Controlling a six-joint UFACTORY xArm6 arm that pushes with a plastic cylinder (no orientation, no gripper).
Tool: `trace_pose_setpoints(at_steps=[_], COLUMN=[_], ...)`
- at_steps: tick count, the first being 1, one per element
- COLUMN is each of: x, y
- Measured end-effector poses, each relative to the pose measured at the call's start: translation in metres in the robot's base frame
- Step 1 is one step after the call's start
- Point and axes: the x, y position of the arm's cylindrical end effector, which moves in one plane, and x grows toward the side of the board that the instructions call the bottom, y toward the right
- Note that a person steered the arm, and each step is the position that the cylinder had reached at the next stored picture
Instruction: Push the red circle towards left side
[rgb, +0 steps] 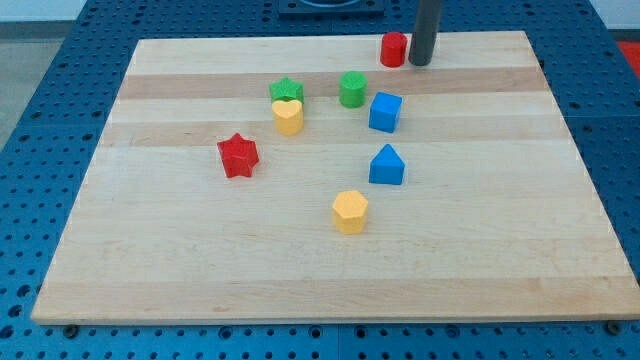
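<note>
The red circle (393, 49) is a short red cylinder near the top edge of the wooden board, right of centre. My tip (419, 62) stands just to the right of it, touching or almost touching its side. The dark rod rises out of the view's top.
A green circle (352, 89) and a blue cube (385, 111) lie below the red circle. A green star (286, 91) and a yellow heart (288, 116) sit together to the left. A red star (238, 155), a blue triangle (387, 165) and a yellow hexagon (350, 211) lie lower down. The board's top edge (300, 41) is close to the red circle.
</note>
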Motion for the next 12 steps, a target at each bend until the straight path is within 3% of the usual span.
trace_pose_setpoints(at_steps=[2, 4, 7, 9, 12], x=[0.000, -0.016, -0.027, -0.027, -0.027], y=[-0.042, -0.006, -0.097, -0.100, -0.163])
